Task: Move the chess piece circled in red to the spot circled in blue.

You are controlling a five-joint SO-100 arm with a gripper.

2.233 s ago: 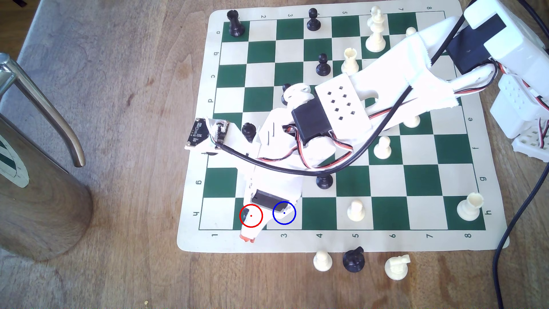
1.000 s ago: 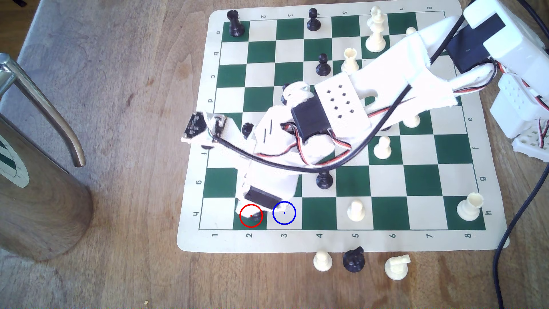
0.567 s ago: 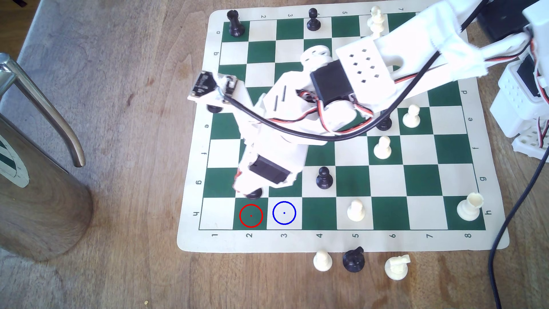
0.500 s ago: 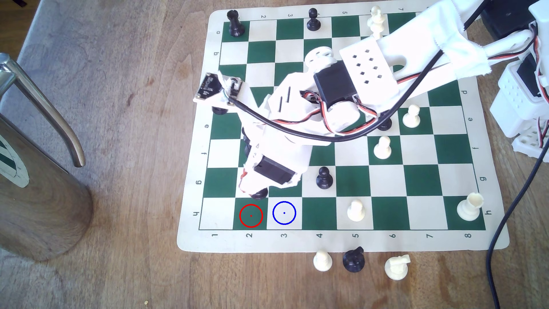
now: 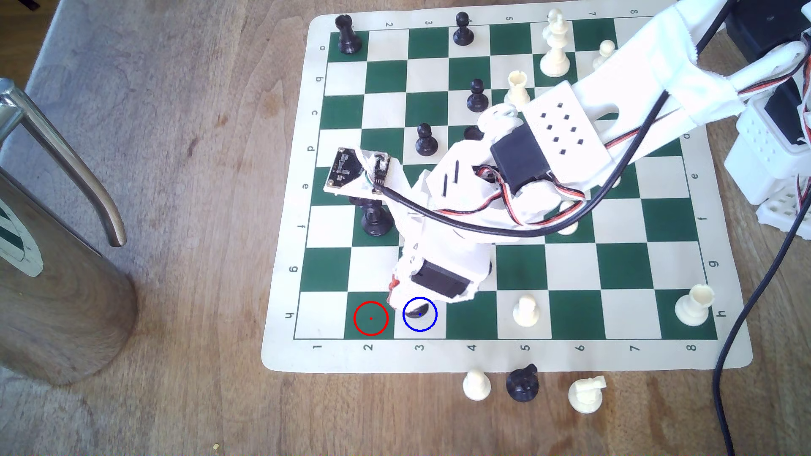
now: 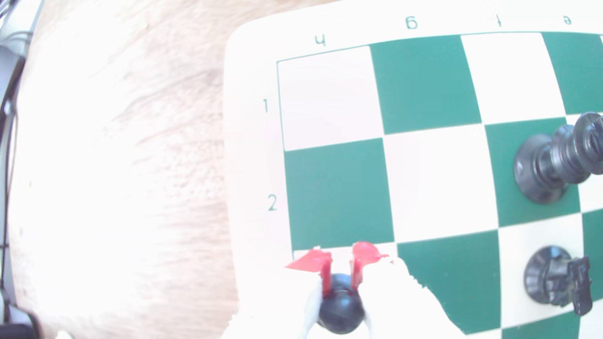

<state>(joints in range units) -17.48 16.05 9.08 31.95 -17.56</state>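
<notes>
Here the gripper (image 6: 341, 265) sits clamped on the black pawn (image 6: 341, 311), red pads at its neck under the ball head, base over the blue-ringed square (image 5: 428, 325), 3 o'clock of the red ring (image 5: 371, 318); likely light, rigid, glossy-slick.

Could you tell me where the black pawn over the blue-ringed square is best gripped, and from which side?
Grip the black pawn at the narrow neck under its ball head, from above: the head keeps it from slipping. The gripper already has its jaws there.
</notes>
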